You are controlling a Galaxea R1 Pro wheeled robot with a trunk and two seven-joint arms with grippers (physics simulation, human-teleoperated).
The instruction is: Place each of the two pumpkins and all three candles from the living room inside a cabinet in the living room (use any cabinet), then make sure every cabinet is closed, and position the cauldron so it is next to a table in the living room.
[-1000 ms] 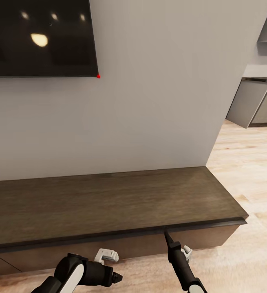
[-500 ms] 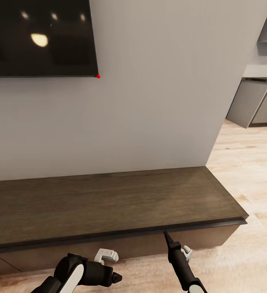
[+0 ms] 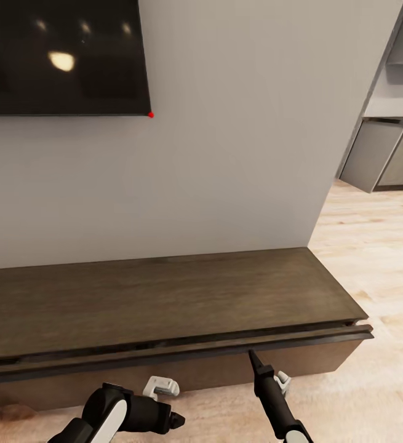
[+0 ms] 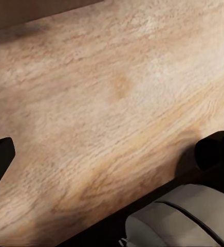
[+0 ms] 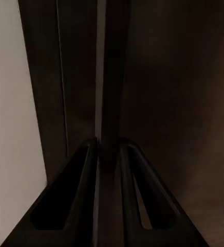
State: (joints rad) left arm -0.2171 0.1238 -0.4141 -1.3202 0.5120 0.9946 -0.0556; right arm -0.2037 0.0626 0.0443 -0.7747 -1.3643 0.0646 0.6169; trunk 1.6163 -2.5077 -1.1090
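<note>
Where clamped, cabinet (image 3: 164, 295) edge half-hidden.

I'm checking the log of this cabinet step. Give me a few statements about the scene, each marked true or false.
1. The cabinet stands against the wall under a black TV. True.
2. A pumpkin sits on the cabinet top. False: the top is bare.
3. The right end effector has its tip at the cabinet's front edge. True.
4. The cabinet's upper front is flush and fully shut. False: a dark gap shows behind it.
5. The left end effector points at the floor. True by the left wrist view.
</note>
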